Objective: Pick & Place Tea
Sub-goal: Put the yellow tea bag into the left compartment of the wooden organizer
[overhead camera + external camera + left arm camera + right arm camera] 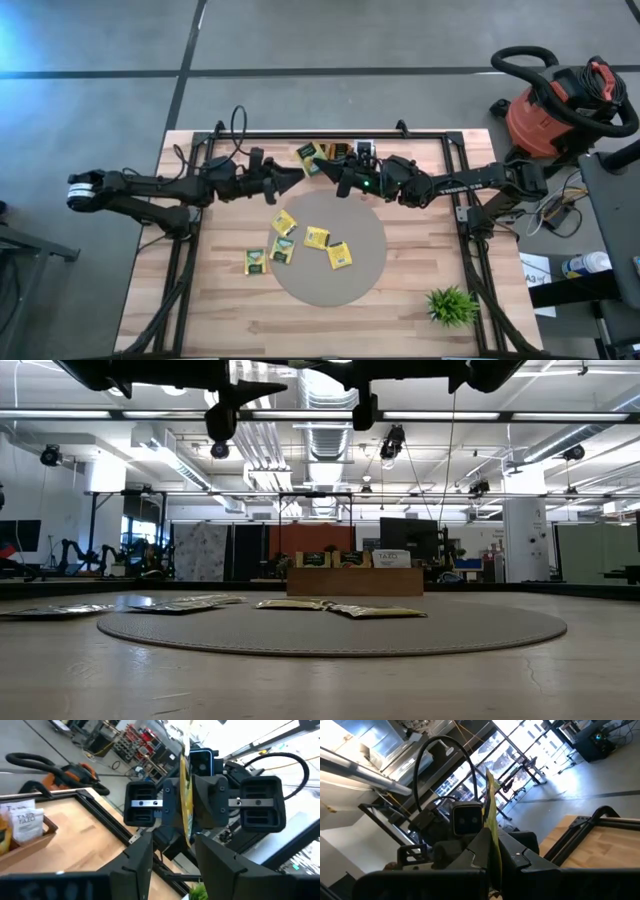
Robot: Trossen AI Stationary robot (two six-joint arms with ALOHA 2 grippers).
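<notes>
High over the table's far middle, my right gripper (322, 170) is shut on a yellow tea packet (186, 795) that stands on edge. My left gripper (303, 176) faces it from the left, open. Its two fingers (140, 865) stand on either side of the packet's lower end with a gap showing. Several more yellow tea packets (317, 237) lie flat on and beside a round grey mat (365, 270). More tea stands in the wooden tray (335, 150) at the far edge. My right gripper pinches the packet's two flat faces (493, 827) between its two fingers, which come in about level from the table's right. The packet stands upright on edge and sticks out past the fingertips toward my left gripper. It is lifted well clear of the table.
A small green plant (450, 305) stands at the near right of the table. A black frame (460, 190) runs along the table's edges. A red shop vacuum (560, 110) sits on the floor beyond the right edge.
</notes>
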